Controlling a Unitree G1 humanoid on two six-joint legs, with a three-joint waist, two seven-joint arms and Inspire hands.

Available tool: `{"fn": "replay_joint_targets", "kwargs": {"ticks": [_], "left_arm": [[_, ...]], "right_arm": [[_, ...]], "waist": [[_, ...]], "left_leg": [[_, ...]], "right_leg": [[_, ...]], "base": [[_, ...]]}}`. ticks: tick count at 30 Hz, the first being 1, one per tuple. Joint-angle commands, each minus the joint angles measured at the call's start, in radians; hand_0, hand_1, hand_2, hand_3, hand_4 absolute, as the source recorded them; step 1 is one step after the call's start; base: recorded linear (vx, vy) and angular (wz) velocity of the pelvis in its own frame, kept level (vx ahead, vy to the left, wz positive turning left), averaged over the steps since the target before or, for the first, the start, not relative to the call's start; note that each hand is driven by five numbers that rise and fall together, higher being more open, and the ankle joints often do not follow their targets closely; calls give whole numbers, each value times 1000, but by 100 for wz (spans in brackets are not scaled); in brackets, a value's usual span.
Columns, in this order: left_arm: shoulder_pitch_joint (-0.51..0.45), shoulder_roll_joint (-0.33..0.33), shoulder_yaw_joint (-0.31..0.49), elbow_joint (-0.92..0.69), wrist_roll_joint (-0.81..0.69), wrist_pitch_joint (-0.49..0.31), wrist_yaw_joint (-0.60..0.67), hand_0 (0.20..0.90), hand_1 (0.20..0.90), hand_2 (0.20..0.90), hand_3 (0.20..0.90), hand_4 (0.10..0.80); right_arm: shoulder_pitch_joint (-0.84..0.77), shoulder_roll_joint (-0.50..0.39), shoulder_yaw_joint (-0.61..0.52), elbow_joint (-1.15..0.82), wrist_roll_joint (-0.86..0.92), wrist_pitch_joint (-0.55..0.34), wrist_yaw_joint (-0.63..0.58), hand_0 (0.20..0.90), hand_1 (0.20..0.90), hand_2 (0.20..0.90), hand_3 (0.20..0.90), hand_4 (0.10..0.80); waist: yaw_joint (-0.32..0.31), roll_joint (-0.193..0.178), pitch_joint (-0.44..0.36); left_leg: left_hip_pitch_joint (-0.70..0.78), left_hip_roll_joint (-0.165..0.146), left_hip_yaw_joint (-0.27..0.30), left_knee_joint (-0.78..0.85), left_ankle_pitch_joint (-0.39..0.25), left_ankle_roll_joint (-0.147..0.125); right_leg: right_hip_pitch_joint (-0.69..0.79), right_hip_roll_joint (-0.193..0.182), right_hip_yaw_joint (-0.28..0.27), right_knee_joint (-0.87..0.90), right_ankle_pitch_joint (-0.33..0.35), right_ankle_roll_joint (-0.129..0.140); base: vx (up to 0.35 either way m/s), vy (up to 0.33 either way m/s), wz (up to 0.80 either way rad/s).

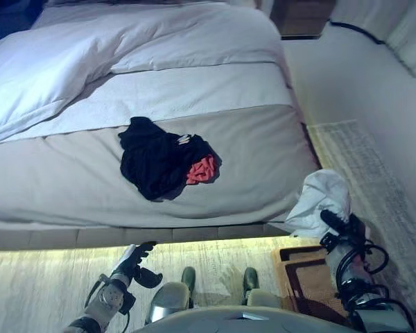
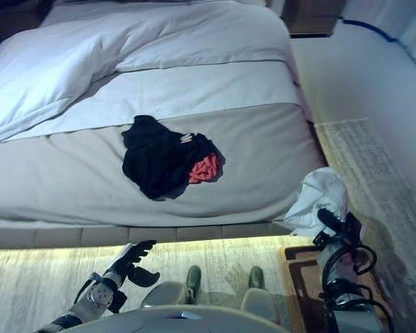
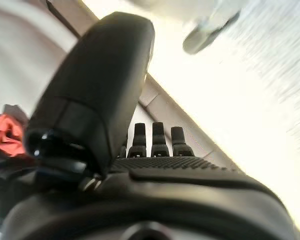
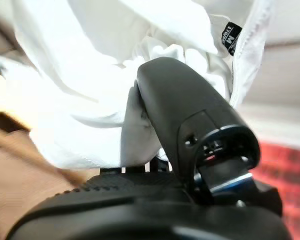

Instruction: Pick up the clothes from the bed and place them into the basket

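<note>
1. Right wrist view: I see my right hand with thumb and fingers pinched on a white garment.
2. The white garment hangs just above the brown basket on the floor beside the bed.
3. A black garment with a red piece lies bunched on the bed.
4. My left hand hovers low before the bed, fingers straight, empty.
</note>
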Motion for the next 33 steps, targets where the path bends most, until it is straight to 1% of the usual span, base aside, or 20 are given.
{"fn": "replay_joint_targets", "kwargs": {"ticks": [1, 2, 3, 4, 5, 7, 8, 10, 12, 15, 18, 23, 29, 33], "left_arm": [[30, 7, 18, 31, -57, -29, 22, 900, 900, 900, 900, 800], [23, 0, 23, 50, -78, -21, 32, 900, 900, 900, 900, 800], [14, -7, 25, 66, -90, -18, 41, 900, 900, 900, 900, 800], [6, -11, 26, 76, -103, -14, 44, 900, 900, 900, 900, 800], [-6, -15, 28, 79, -107, -15, 45, 900, 900, 900, 900, 800], [-22, -26, 46, 69, -103, 8, 44, 900, 900, 900, 900, 800], [-32, -34, 54, 61, -82, 15, 22, 900, 900, 900, 900, 800], [-38, -48, 45, 67, -39, -14, 3, 900, 900, 900, 900, 800], [-36, -60, 33, 71, -31, -13, 9, 900, 900, 900, 900, 800], [-19, -70, 40, 79, -34, -27, 15, 900, 900, 900, 900, 800], [-4, -71, 48, 90, -19, -45, 22, 900, 900, 900, 900, 800], [9, -66, 53, 95, 0, -59, 23, 900, 900, 900, 900, 800], [40, -52, 62, 102, 13, -65, 30, 900, 900, 900, 900, 800], [54, -42, 65, 96, 4, -71, 26, 900, 900, 900, 900, 800]], "right_arm": [[-26, -97, -24, -3, 25, -65, 24, 300, 300, 300, 200, 100], [-36, -89, -18, 24, 20, -56, 34, 300, 300, 300, 200, 100], [-42, -79, -13, 45, 17, -53, 35, 300, 300, 300, 200, 100], [-47, -67, -7, 66, 14, -58, 29, 300, 300, 300, 200, 100], [-49, -46, 1, 86, 13, -63, 12, 300, 300, 300, 200, 100], [-39, -23, 1, 115, 21, -62, -8, 300, 300, 300, 200, 100], [-34, -17, 2, 132, 37, -56, -19, 300, 300, 300, 200, 100], [-30, -20, 1, 156, 56, -48, -31, 300, 300, 300, 200, 100], [-28, -23, -10, 176, 80, -38, -30, 300, 300, 300, 200, 100], [-7, -17, -22, 205, 88, -32, -8, 300, 300, 300, 200, 100], [5, -7, -20, 213, 95, -36, -13, 300, 300, 300, 200, 100], [1, -21, -30, 224, 125, -41, -9, 300, 300, 300, 200, 100], [-12, -59, -51, 214, 133, -42, -23, 300, 300, 300, 200, 100], [-31, -102, -74, 217, 135, -46, -19, 300, 300, 300, 200, 100]], "waist": [[51, 48, -50], [63, 53, -63], [73, 49, -71], [86, 36, -74], [101, 19, -78], [108, 3, -83], [111, 0, -85], [113, 3, -88], [112, 6, -94], [106, 12, -109], [102, 20, -113], [106, 32, -111], [111, 52, -105], [116, 65, -93]], "left_leg": [[-42, 8, 28, -47, -13, 17], [-52, 7, 47, -51, -9, 25], [-60, 2, 63, -50, -10, 29], [-61, -7, 80, -46, -13, 27], [-74, -12, 103, -36, -6, 12], [-94, -10, 111, -18, 4, -4], [-100, -6, 110, -13, 9, -10], [-104, 3, 107, -24, 21, -24], [-102, 8, 106, -40, 32, -30], [-94, 12, 97, -65, 46, -37], [-89, 15, 94, -78, 56, -44], [-84, 14, 80, -95, 66, -50], [-86, 8, 68, -99, 73, -56], [-85, 6, 60, -97, 71, -63]], "right_leg": [[1, -83, -179, 335, -119, 84], [9, -84, -207, 349, -121, 74], [24, -82, -223, 332, -134, 73], [52, -81, -245, 280, -149, 74], [104, -59, -273, 165, -165, 74], [148, -18, -252, 44, -180, 64], [154, -6, -247, 5, -188, 51], [165, 12, -245, -42, -194, 36], [171, 22, -242, -64, -191, 32], [171, 38, -239, -80, -189, 22], [172, 44, -243, -81, -194, 16], [174, 51, -253, -79, -200, 12], [175, 47, -268, -76, -206, 8], [178, 44, -275, -70, -214, 7]], "base": [[-275, 192, -117], [-152, 78, -111], [-104, -22, -113], [-95, -138, -134], [-84, -200, -120], [-68, -205, -97], [-59, -149, -45], [-64, -128, -18], [-32, -93, -14], [-10, -77, -8], [-1, -65, -12], [-14, -49, 0], [-2, -6, 1], [1, -5, 11]]}}
